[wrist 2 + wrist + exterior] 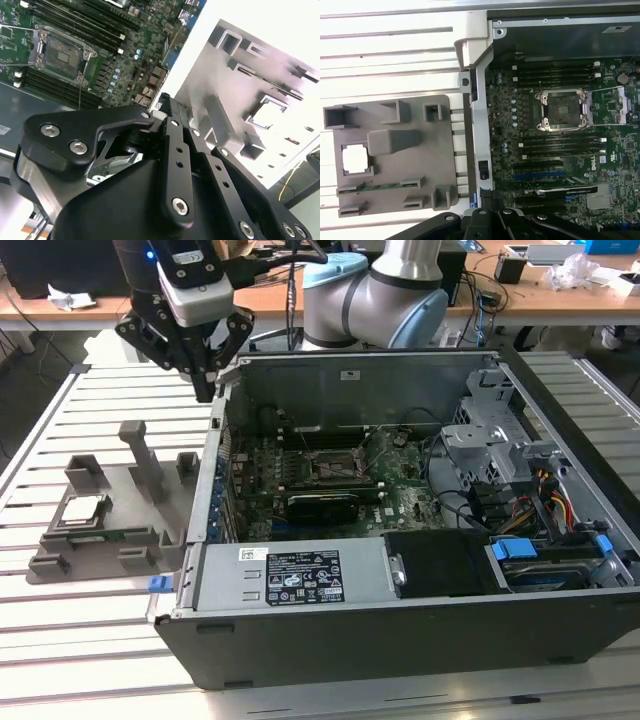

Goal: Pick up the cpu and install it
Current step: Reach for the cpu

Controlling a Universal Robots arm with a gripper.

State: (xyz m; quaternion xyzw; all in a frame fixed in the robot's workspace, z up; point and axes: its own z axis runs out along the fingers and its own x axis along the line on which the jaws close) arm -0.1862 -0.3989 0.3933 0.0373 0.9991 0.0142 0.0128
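Step in hand, by my reading: the approach for pickup. Nothing is grasped.

The black linkage gripper (205,388) hangs over the wall of the open dark metal computer case (400,640) on the exterior view's left. Its fingers are drawn together with nothing between them.

The cpu (82,510), a small flat square chip with a shiny silver top, lies in a recess of the grey plastic tray (125,490). The tray sits on the slatted white table (90,640), left of the case in the exterior view, nearer than the gripper and well apart from it.

The square black socket (335,465) with its metal frame, on the green motherboard (410,505), appears empty.

Judgement: a grasp calls for parted fingers, centred level over the chip and taking it by opposite edges.
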